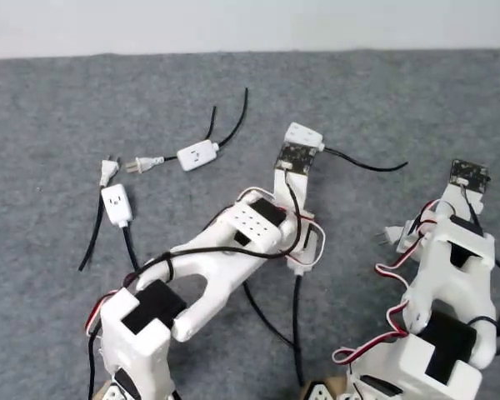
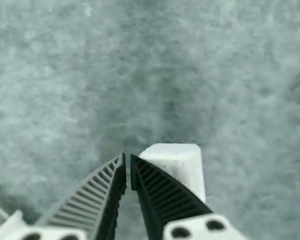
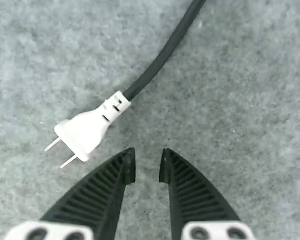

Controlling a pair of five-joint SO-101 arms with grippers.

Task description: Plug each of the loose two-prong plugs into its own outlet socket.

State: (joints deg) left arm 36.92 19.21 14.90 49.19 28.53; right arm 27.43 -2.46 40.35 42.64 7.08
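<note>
Two white arms side by side over a grey, felt-covered table [image 1: 50,100]. Longer in reach, the left arm [image 1: 208,267], stretched from the near left corner toward the middle of the table; folded shorter at the right edge, the right arm [image 1: 450,267]. At the end of the left arm, the left gripper [image 2: 128,164], black ribbed fingers [image 2: 100,195] pressed almost together with only a thin slit between the tips, nothing pinched. Just beside one of those fingers, outside the pair, a white socket block [image 2: 176,162], in the high view lying partly hidden under the left arm's end with a black cord [image 1: 362,162] trailing off toward the near edge. Low over the felt, the right gripper [image 3: 146,162], spread a little, holding nothing. Just beside one fingertip yet apart from it, a loose white plug [image 3: 85,132] flat on the table, two bare prongs [image 3: 57,152] pointing away from its black cable [image 3: 165,50]. Farther left, well apart from both grippers, two more white outlets: a middle socket [image 1: 197,155] and a left socket [image 1: 117,204]. Smallest of all, a second plug [image 1: 148,164] just left of the middle socket with prongs bare, and a third plug [image 1: 108,172] right by the far end of the left socket
</note>
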